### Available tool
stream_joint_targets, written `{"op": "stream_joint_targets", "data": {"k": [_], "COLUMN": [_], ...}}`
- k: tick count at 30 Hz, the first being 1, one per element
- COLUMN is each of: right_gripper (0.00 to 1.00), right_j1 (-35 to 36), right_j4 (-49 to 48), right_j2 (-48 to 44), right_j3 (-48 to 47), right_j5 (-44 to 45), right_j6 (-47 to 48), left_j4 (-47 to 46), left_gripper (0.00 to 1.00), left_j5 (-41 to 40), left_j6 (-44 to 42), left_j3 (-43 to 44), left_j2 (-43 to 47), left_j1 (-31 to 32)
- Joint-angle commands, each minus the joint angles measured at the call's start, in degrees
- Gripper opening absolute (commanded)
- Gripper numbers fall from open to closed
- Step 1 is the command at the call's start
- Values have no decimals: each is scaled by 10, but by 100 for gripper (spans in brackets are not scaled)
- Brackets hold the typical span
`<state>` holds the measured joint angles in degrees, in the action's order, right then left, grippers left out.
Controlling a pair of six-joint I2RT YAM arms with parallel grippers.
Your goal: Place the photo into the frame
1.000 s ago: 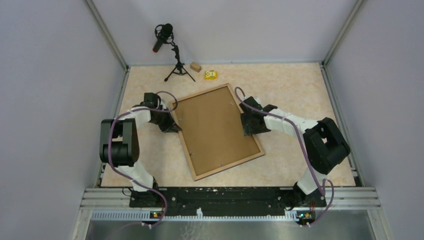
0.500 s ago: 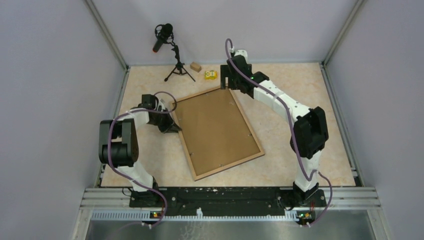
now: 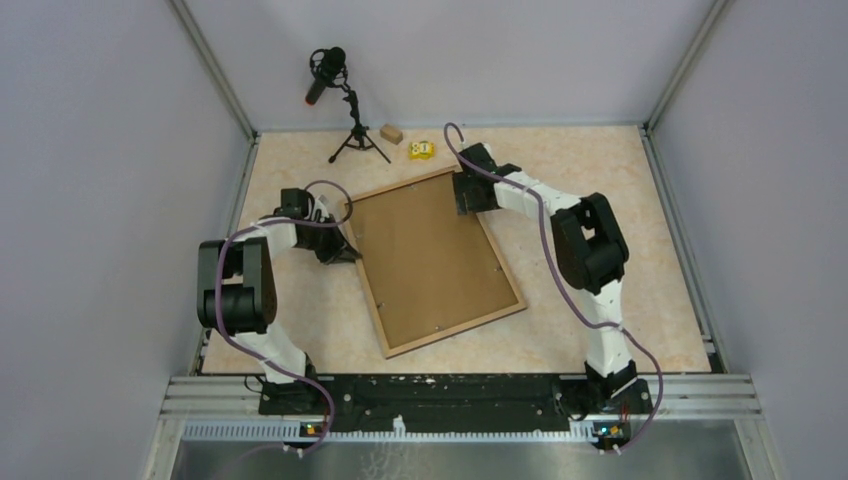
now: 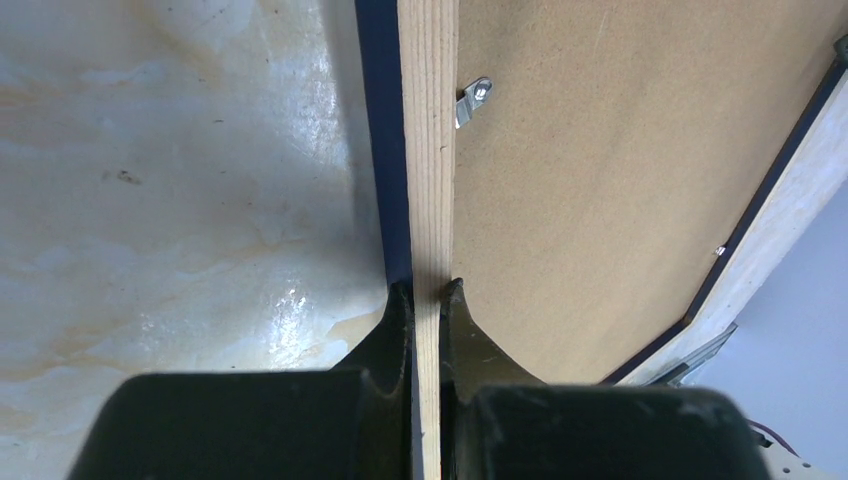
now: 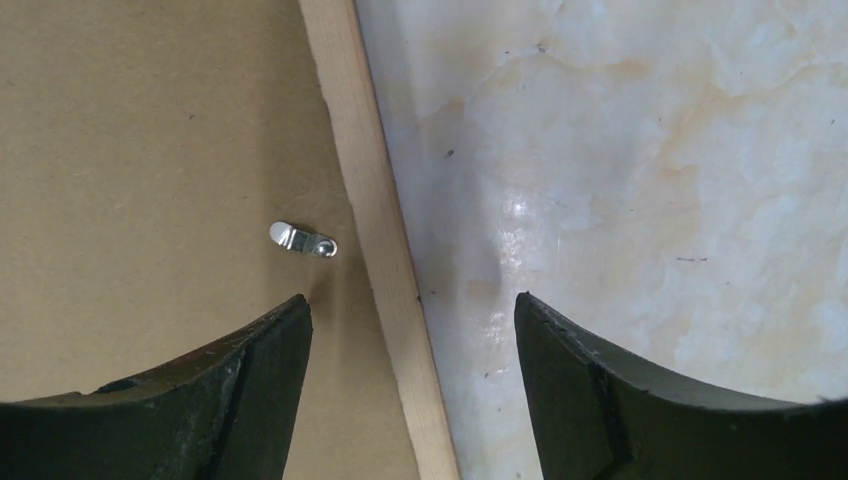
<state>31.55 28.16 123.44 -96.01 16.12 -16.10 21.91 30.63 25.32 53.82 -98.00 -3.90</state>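
— Top external: what changed?
— My right gripper (image 3: 468,196) dropped back over the far corner of the frame (image 3: 457,331); my left gripper (image 3: 343,252) stayed.
— Left wrist?
— Pinching the frame's edge.
— Right wrist?
— Wide open astride the rim, beside a clip (image 5: 303,240). The photo is unseen, so it's probably clip-fastening time.

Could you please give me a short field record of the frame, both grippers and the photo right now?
frame: flat on the table, back up, brown backing board inside its light wood rim
left gripper: jaws shut on the frame's left rim
right gripper: jaws open over the right rim near the far corner, beside a metal clip
photo: not visible in any view
far edge: microphone stand, wooden block, small yellow item
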Motion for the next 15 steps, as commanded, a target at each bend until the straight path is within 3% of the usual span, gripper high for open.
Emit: {"op": "stream_joint_targets", "data": {"k": [1, 15], "right_gripper": [71, 62], "right_j1": [-4, -5], "right_j4": [-44, -51], "right_j2": [-14, 11], "right_j3": [13, 7], "right_j5": [-29, -16], "right_j6": [-2, -2], "left_j4": [-53, -58], "left_gripper": [0, 0], "left_j5": [23, 37], "left_j6": [-5, -1], "left_j3": [-4, -8], "left_j2": [7, 9], "left_j1": [-8, -8]}}
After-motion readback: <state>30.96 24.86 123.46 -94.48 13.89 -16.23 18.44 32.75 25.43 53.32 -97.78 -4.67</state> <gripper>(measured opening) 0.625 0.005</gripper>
